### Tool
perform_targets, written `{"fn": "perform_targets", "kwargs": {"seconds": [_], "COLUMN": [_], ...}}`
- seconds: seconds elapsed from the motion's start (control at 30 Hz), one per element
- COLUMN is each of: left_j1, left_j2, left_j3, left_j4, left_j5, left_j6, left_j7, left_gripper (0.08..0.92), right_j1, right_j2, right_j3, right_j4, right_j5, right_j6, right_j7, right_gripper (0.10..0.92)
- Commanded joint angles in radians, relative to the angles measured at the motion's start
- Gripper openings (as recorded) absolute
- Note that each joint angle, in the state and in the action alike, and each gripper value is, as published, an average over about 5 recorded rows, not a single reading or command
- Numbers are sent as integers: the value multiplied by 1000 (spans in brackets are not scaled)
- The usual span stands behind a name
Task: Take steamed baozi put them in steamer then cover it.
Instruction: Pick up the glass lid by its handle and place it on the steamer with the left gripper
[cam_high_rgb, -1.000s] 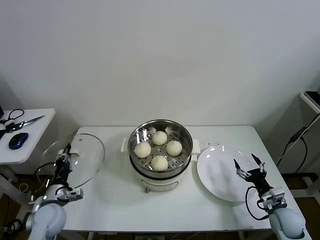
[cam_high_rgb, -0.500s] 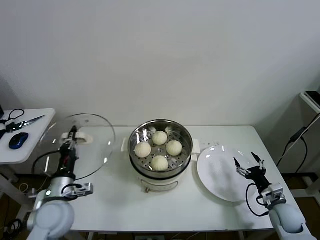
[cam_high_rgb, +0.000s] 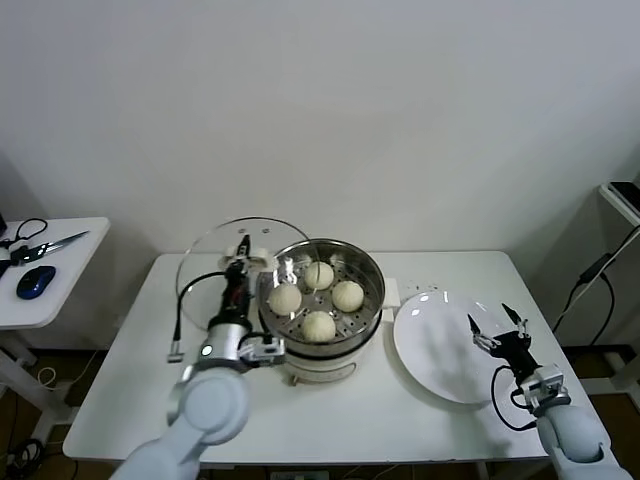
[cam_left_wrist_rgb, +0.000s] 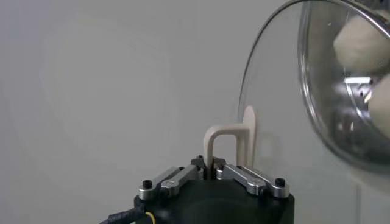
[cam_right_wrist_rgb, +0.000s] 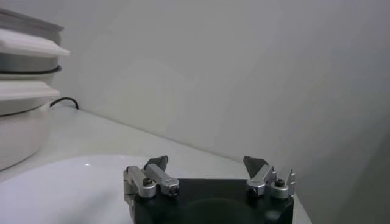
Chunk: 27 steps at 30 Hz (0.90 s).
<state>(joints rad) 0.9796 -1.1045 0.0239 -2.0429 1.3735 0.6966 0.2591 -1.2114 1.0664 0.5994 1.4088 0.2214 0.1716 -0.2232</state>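
Steel fingers of the right gripper (cam_high_rgb: 498, 327) are idling spread over the plate (cam_high_rgb: 430, 350), while the left gripper (cam_high_rgb: 241, 271), pinching the cover (cam_high_rgb: 232, 250) by its handle, is holding it tilted just beside the steamer (cam_high_rgb: 372, 285), needing levelling and lowering over the four steamed baozi (cam_high_rgb: 319, 326) inside.

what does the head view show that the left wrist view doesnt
Only the head view shows the whole steamer, all four baozi in it, the empty white plate, the open right gripper over the plate's right edge, and the side table. Only the left wrist view shows up close the left gripper shut on the cover's handle. Both show the glass cover held up beside the steamer.
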Motion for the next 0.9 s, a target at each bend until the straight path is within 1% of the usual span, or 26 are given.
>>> {"fn": "perform_targets", "kwargs": {"seconds": [0.03, 0.17, 0.33, 0.57, 0.9], "left_j1": [-171, -148, -135, -117, -111], "left_j2": [-252, -331, -374, -402, -393], "left_j3": [195, 170, 163, 171, 168], "left_j4": [199, 258, 277, 304, 326], "left_j5": [159, 182, 176, 176, 148], "left_j6": [89, 89, 89, 89, 89], "left_j7": [135, 111, 90, 67, 42], "left_gripper": [147, 147, 147, 147, 147], "right_j1": [-3, -13, -21, -23, -14], "right_j2": [5, 9, 10, 5, 0], "right_j3": [23, 37, 50, 55, 54], "right_j4": [-11, -12, -17, -18, -25], "right_j5": [-12, -15, -17, -19, -17], "right_j6": [8, 13, 19, 23, 24], "right_j7": [-3, -5, -8, -12, -16], "right_gripper": [823, 823, 823, 823, 823]}}
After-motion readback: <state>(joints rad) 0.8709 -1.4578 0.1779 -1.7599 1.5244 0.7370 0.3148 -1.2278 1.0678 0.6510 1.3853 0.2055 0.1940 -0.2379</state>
